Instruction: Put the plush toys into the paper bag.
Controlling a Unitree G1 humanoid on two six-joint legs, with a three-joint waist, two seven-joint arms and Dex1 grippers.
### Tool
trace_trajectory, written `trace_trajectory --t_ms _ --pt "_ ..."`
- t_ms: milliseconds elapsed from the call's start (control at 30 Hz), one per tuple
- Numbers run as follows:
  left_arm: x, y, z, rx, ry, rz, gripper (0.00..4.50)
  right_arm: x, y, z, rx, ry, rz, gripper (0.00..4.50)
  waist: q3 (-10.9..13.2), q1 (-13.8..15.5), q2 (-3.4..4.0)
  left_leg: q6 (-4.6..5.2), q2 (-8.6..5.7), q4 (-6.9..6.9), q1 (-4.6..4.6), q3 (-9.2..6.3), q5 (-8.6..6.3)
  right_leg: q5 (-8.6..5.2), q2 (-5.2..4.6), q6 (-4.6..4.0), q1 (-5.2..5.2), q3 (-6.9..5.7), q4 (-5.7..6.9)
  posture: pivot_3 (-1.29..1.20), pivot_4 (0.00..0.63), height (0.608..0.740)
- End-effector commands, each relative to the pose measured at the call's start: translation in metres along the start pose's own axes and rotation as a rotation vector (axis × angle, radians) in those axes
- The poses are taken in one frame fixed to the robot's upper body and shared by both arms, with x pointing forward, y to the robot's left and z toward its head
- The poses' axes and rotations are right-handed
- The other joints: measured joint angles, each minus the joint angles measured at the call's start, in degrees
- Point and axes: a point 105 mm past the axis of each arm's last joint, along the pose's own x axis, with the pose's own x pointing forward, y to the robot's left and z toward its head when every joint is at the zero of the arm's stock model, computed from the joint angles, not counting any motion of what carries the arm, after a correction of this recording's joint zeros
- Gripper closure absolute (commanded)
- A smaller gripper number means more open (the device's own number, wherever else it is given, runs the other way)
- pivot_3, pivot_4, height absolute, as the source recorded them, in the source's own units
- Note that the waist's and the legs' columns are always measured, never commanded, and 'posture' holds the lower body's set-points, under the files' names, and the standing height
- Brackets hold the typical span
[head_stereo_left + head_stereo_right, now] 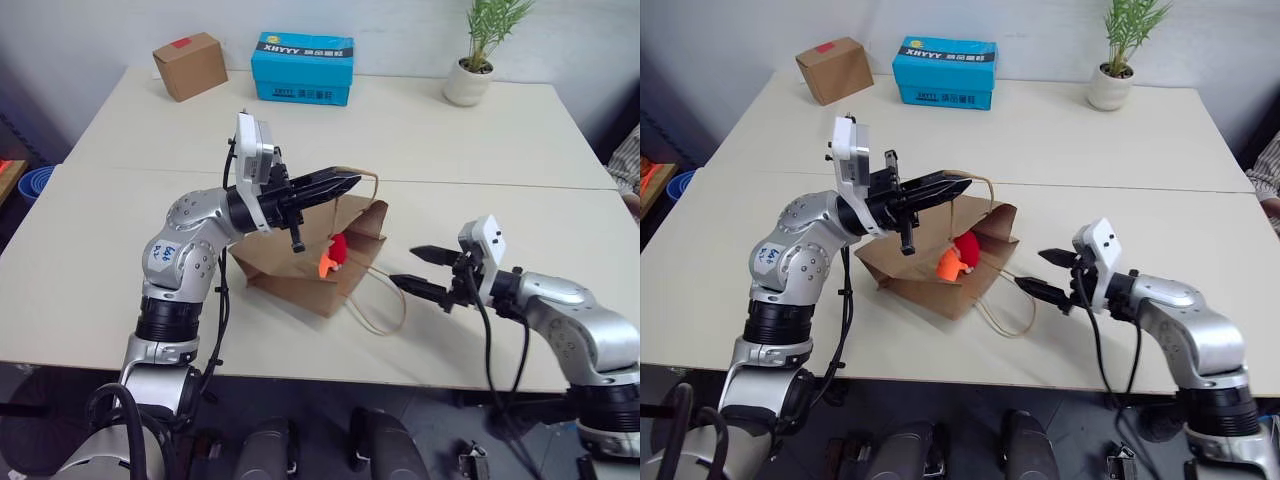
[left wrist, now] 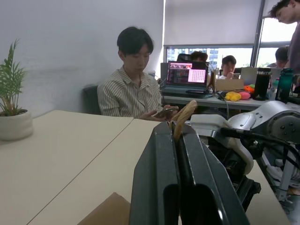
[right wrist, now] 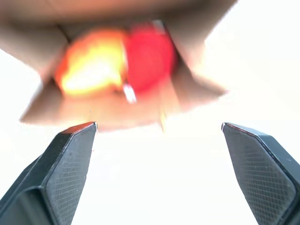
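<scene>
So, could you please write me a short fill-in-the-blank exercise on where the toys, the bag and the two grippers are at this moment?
1. The left gripper is shut on the paper bag's ____.
2. The red plush toy and the orange plush toy sit in the mouth of the ____.
3. The right gripper is ____ and holds nothing.
4. The blue box stands between the cardboard box and the potted ____.

Missing words: handle; paper bag; open; plant

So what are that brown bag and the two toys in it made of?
The bag looks like matte brown paper, creased and folded, with thin twisted loop handles. The red toy and the orange toy at its mouth look like soft plush fabric, rounded and unshiny, though their texture is hard to make out.
</scene>
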Motion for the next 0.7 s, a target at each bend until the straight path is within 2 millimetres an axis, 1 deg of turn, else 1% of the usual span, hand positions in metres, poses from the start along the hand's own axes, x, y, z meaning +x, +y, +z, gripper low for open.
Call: trace_trajectory --t_ms 33,100,133,167,233,300,400,467,567,633,700 --pt "0.004 -0.006 0.008 0.040 -0.025 -0.027 4.50 0.028 -0.004 -0.010 0.054 0.049 0.011 0.17 0.0 -0.2 0.00 -0.02 0.02 0.00 0.05 0.08 0.01 0.00 0.01 0.00 -0.01 -0.01 0.05 0.00 0.150 0.740" --pt "0.005 -0.006 0.008 0.041 -0.027 -0.029 4.50 0.040 0.001 -0.017 0.106 0.094 0.056 0.17 0.0 -0.2 0.01 -0.06 0.01 -0.01 0.06 0.10 0.04 0.00 0.04 -0.01 -0.04 -0.03 0.10 0.00 0.150 0.740" --pt "0.006 -0.006 0.009 0.042 -0.026 -0.029 4.50 0.043 0.003 -0.020 0.123 0.120 0.073 0.34 0.0 -0.1 0.01 -0.08 0.01 0.00 0.06 0.10 0.05 0.00 0.06 -0.01 -0.06 -0.03 0.14 0.00 0.150 0.740" --pt "0.006 -0.006 0.009 0.046 -0.025 -0.028 4.50 0.045 0.008 -0.022 0.125 0.139 0.102 0.55 0.0 0.0 0.01 -0.08 0.00 0.00 0.06 0.10 0.05 0.00 0.05 -0.01 -0.05 -0.03 0.14 0.00 0.150 0.740" --pt "0.004 -0.005 0.010 0.054 -0.023 -0.021 4.50 0.046 0.019 -0.015 0.151 0.137 0.164 1.05 0.0 0.2 0.00 -0.07 -0.02 0.01 0.03 0.05 0.05 0.00 0.04 -0.01 -0.03 -0.01 0.09 0.00 0.150 0.740" --pt "0.003 -0.003 0.011 0.059 -0.025 -0.009 4.50 0.042 0.029 -0.005 0.204 0.118 0.222 1.75 0.0 0.5 0.00 -0.07 -0.06 0.01 -0.01 -0.03 0.05 0.00 0.03 -0.01 -0.02 -0.03 0.07 0.00 0.150 0.740" --pt "0.001 -0.001 0.011 0.065 -0.027 0.004 4.50 0.029 0.040 0.005 0.310 0.084 0.293 2.72 0.0 0.7 0.00 -0.04 -0.09 0.01 -0.08 -0.05 0.05 0.00 0.00 -0.01 -0.04 -0.05 0.04 0.00 0.150 0.740" --pt "0.002 0.000 0.011 0.071 -0.039 0.014 4.50 0.019 0.045 0.017 0.380 0.026 0.323 3.42 0.0 0.9 0.00 -0.04 -0.09 0.01 -0.08 -0.06 0.05 0.00 -0.01 -0.01 -0.04 -0.06 0.04 0.00 0.150 0.740" --pt "0.003 0.003 0.013 0.076 -0.057 0.030 4.50 0.000 0.052 0.035 0.439 -0.057 0.370 4.41 0.0 1.3 0.00 -0.03 -0.09 0.01 -0.08 -0.07 0.05 0.00 -0.02 -0.01 -0.03 -0.04 0.04 0.00 0.150 0.740" --pt "0.003 0.006 0.015 0.077 -0.070 0.040 4.50 -0.016 0.055 0.051 0.454 -0.133 0.393 4.46 0.0 1.5 0.00 -0.02 -0.09 0.01 -0.08 -0.07 0.04 0.00 -0.06 -0.01 -0.04 -0.03 0.03 0.00 0.150 0.740" --pt "0.004 0.010 0.018 0.085 -0.087 0.053 4.50 -0.032 0.052 0.068 0.458 -0.219 0.393 4.46 0.0 1.6 0.00 0.00 -0.09 0.01 -0.09 -0.09 0.03 0.00 -0.11 -0.01 -0.03 -0.04 0.02 0.00 0.150 0.740"
